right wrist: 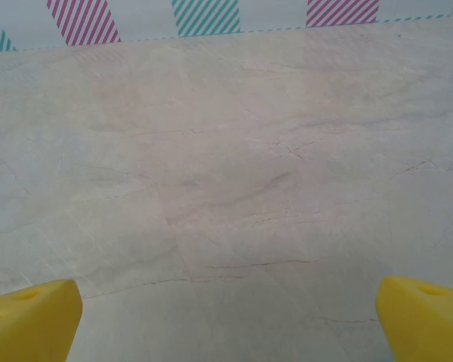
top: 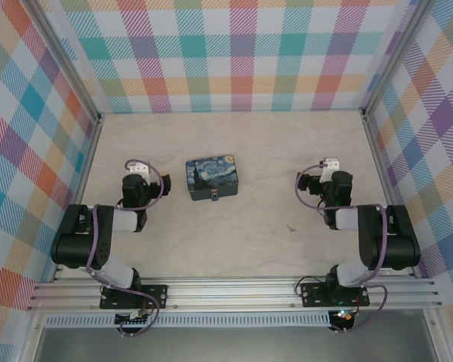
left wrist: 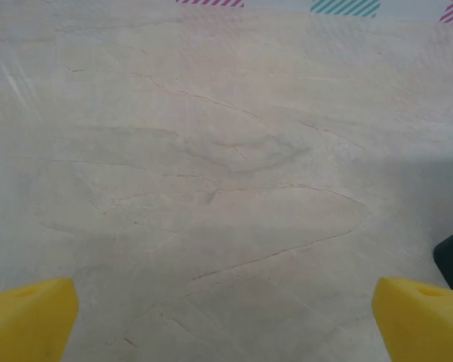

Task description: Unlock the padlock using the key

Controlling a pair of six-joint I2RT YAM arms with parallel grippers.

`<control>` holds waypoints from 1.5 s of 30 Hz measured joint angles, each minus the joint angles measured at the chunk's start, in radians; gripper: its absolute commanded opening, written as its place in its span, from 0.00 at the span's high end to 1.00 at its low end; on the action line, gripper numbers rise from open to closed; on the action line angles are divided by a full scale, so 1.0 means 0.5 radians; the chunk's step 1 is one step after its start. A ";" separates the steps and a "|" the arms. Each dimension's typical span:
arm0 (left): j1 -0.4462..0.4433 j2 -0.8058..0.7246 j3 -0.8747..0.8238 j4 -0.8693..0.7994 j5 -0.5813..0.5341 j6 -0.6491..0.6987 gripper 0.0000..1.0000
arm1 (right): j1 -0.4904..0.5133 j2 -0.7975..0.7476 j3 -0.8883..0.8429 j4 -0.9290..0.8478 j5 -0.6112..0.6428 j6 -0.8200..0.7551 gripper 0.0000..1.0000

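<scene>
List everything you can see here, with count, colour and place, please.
box: one, dark blue with swirly painted sky, mid-table, nearer the left arm
padlock: one, tiny, blue-teal, at the box's near side
key: one, tiny, grey, on the table toward the right arm
table: one, pale marble
walls: three, pastel checks, around the table
arms: two, black, at the near edge
claws: two, yellow fingers, left claw and right claw both open, empty
</scene>
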 measured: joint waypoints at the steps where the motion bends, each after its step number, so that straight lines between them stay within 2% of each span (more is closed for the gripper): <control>1: 0.000 0.000 0.000 0.000 0.000 0.000 0.00 | 0.000 0.000 0.000 0.000 0.000 0.000 0.00; 26: 0.000 0.000 0.000 0.000 -0.002 0.000 0.00 | 0.000 0.000 0.000 0.000 -0.001 0.000 0.00; 29: 0.000 -0.026 -0.001 -0.033 -0.056 -0.020 0.00 | 0.000 0.000 0.000 0.001 0.000 0.000 0.00; 35: -0.033 -0.467 0.014 -0.364 -0.160 -0.037 0.00 | 0.000 -0.045 0.010 -0.118 0.023 0.008 0.00; 39: -0.053 -0.772 0.196 -0.740 -0.140 -0.082 0.00 | 0.000 -0.238 0.114 -0.467 0.021 0.047 0.00; 45: -0.097 -1.077 0.450 -1.159 0.064 -0.218 0.00 | 0.008 -0.605 0.357 -1.087 -0.063 0.240 0.02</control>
